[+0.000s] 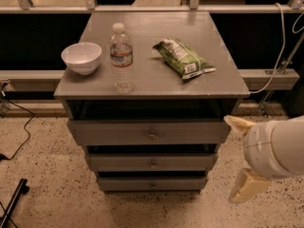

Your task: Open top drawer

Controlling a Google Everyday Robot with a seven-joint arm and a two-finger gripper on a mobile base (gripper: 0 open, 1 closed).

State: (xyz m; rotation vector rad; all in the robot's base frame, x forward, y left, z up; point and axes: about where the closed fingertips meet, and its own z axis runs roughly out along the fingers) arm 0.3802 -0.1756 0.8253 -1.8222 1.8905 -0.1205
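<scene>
The grey cabinet [152,77] has three drawers. The top drawer [109,133] has a long flat front with a small round metal knob [152,136] at its centre, and a dark gap shows above it. My gripper [231,160] is at the right, just off the drawer's right end and a little in front of it. Its two cream fingers are spread apart and hold nothing. The upper fingertip [233,123] is level with the top drawer front, near its right corner. The lower finger [245,188] is level with the bottom drawer.
On the cabinet top stand a white bowl [81,57], a water bottle [122,58] and a green snack bag [183,58]. Two more grey drawers [118,163] sit below the top one. A railing with a white cable [279,46] runs behind. Speckled floor surrounds the cabinet.
</scene>
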